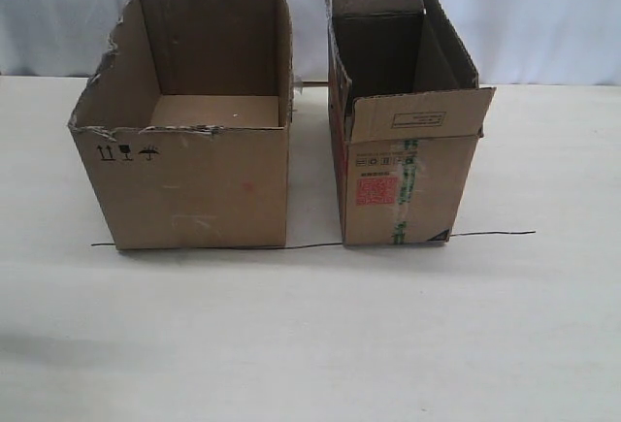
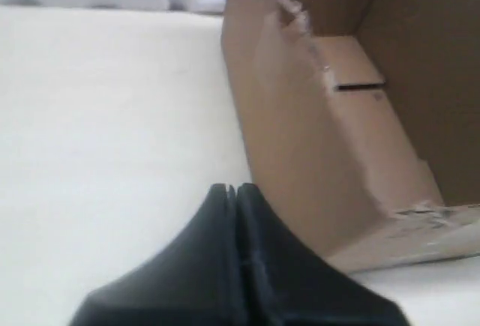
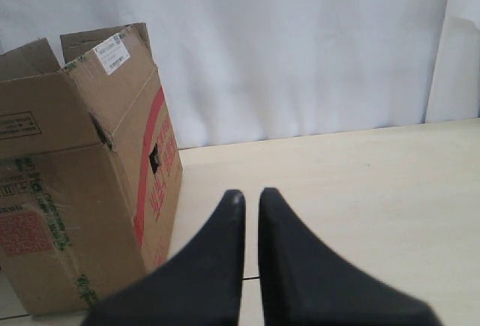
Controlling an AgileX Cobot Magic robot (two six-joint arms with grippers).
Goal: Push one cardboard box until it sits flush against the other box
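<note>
The cardboard box (image 1: 189,121) stands on the table (image 1: 310,335) left of the other box (image 1: 403,112), a clear gap between them. The left gripper (image 2: 231,191) hangs beside its ragged wall, fingers together. The right gripper (image 3: 251,195), fingers slightly parted, grips nothing.

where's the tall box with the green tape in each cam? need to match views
Exterior: the other box stands right of centre, apart from the cardboard box.
Left wrist: not in it; only the cardboard box's torn wall.
Right wrist: at the picture's left edge.
Shared landmark: the green tape strip beside the red square print.
</note>
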